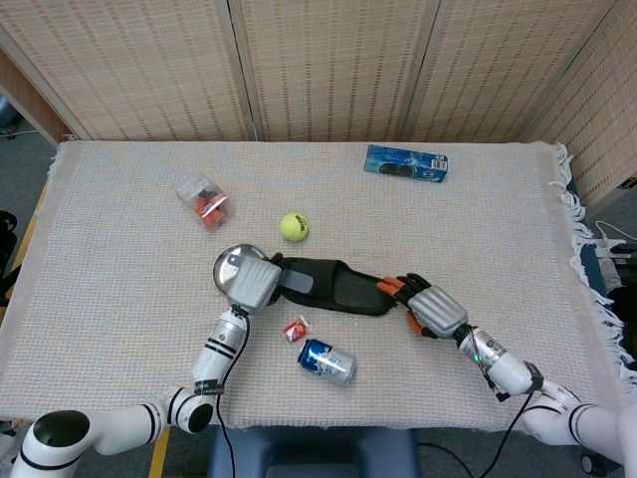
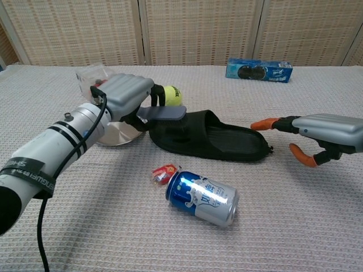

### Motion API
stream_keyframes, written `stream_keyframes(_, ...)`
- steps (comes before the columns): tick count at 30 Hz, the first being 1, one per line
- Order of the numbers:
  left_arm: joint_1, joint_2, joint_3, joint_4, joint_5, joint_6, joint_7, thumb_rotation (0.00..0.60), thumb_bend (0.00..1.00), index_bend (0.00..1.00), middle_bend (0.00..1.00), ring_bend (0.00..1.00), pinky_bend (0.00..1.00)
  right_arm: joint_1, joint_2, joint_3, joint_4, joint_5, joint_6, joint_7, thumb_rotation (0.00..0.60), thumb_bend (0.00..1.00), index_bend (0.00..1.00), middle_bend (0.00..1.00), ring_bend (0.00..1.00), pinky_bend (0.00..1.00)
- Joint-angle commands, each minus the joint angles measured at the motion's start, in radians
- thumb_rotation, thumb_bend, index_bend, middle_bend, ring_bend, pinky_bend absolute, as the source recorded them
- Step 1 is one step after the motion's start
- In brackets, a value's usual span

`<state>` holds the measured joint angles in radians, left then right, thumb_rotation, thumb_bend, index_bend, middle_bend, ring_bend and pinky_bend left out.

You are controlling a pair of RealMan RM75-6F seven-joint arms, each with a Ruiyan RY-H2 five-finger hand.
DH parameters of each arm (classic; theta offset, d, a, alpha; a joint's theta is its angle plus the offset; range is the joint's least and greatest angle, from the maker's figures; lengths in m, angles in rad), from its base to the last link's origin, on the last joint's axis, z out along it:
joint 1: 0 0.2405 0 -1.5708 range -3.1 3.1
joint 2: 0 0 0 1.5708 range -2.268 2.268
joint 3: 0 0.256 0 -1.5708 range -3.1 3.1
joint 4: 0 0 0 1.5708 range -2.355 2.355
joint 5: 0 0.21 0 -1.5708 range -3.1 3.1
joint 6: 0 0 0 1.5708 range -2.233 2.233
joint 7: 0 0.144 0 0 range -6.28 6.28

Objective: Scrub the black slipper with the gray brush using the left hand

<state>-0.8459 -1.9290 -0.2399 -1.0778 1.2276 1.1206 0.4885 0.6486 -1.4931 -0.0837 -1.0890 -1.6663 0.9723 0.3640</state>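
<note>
A table (image 1: 119,299) draped in a pale waffle-weave cloth is seen from above, fringed along its right edge, with woven folding screens (image 1: 328,70) closing off the room behind and a strip of grey floor at the far left. Near the centre lies the black slipper (image 1: 338,287), its toe end toward 9 o'clock and its heel toward 3 o'clock. The gray brush (image 2: 163,113) is gripped by the left hand (image 1: 249,282) at the slipper's toe end, the fingers wrapped round the handle and the brush head lying over the toe strap — whether the bristles press on the rubber cannot be told. At the slipper's 3 o'clock the right hand (image 2: 326,129) is held just clear of the heel, its orange-tipped fingers spread apart with nothing in them. A tennis ball (image 1: 294,227) sits at the slipper's 11 o'clock, a blue drink can (image 1: 327,361) lies on its side at 6 o'clock, and a small red wrapper (image 1: 296,330) rests just beside the can. A blue biscuit box (image 1: 406,163) is placed toward the far edge, and a clear packet with red contents (image 1: 203,202) lies at 10 o'clock. A metal dish (image 2: 116,135) is largely hidden behind the left hand, and the right forearm is cut off by the chest view's edge.
</note>
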Motion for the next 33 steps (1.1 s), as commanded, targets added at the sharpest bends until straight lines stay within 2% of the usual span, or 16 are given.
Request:
stream_keyframes(1, -0.014, -0.031, -0.004, 0.046, 0.012, -0.008, -0.026, 0.600, 0.44, 0.51, 0.65, 0.63, 1.00, 0.003, -0.009, -0.009, 0.022, -0.009, 0.004, 0.015, 0.600, 0.77, 0.00, 0.00, 0.00, 0.00)
stream_keyframes(16, -0.027, -0.130, 0.000, 0.220, 0.070, 0.006, -0.167, 0.600, 0.44, 0.46, 0.63, 0.63, 1.00, 0.025, -0.068, -0.032, 0.130, -0.013, -0.029, 0.092, 0.600, 0.77, 0.00, 0.00, 0.00, 0.00)
stream_keyframes(25, -0.026, -0.151, 0.002, 0.243, 0.090, 0.017, -0.198, 0.600, 0.44, 0.45, 0.62, 0.63, 1.00, 0.030, -0.076, -0.044, 0.139, -0.023, -0.025, 0.129, 0.600, 0.77, 0.00, 0.00, 0.00, 0.00)
stream_keyframes(30, -0.020, -0.148, 0.003, 0.248, 0.105, 0.033, -0.209, 0.600, 0.44, 0.45, 0.62, 0.63, 1.00, 0.029, -0.097, -0.050, 0.179, -0.046, 0.022, 0.176, 0.600, 0.78, 0.00, 0.00, 0.00, 0.00)
stream_keyframes(33, -0.021, -0.145, -0.001, 0.246, 0.105, 0.027, -0.210, 0.600, 0.44, 0.45, 0.62, 0.63, 1.00, 0.036, -0.107, -0.059, 0.201, -0.051, 0.010, 0.178, 0.600, 0.78, 0.00, 0.00, 0.00, 0.00)
